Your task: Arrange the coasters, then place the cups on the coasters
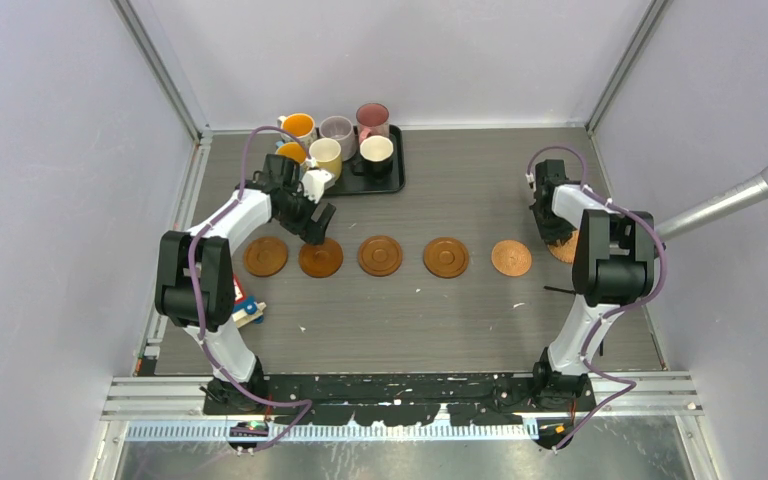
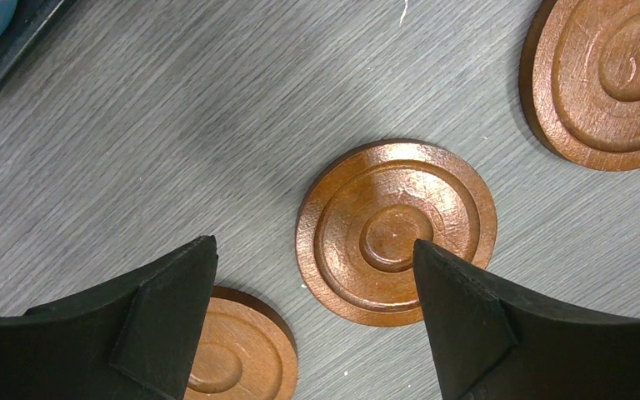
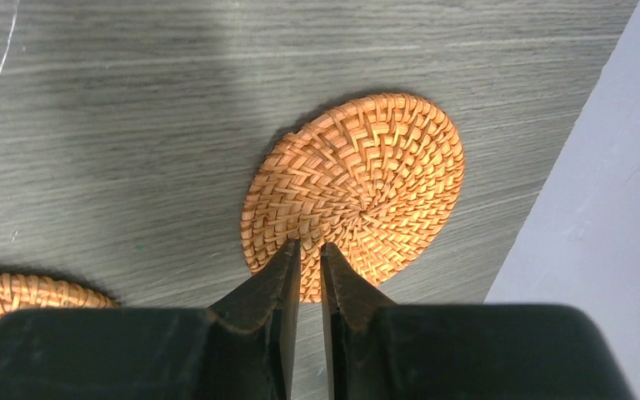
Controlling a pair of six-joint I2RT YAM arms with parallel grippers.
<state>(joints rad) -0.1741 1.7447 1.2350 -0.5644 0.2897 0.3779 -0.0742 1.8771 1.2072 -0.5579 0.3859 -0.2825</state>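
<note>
Coasters first: five sit in a line across the grey table, and the sixth, a woven coaster, lies at the right end, a touch behind the line and close to the wall. The right gripper is on it, fingers together with only a slit between them, tips over its near rim; whether they actually press on the weave I cannot tell. This looks like a slide into the row. To do it well: light downward pressure and a slow drag toward the near side, stopping level with its woven neighbour and clear of it, so two mugs can stand side by side. Over on the other side, the left gripper hangs with fingers wide apart above the second wooden coaster, holding nothing. Cups wait, all crowded on the black tray at the back, none on a disc yet
</note>
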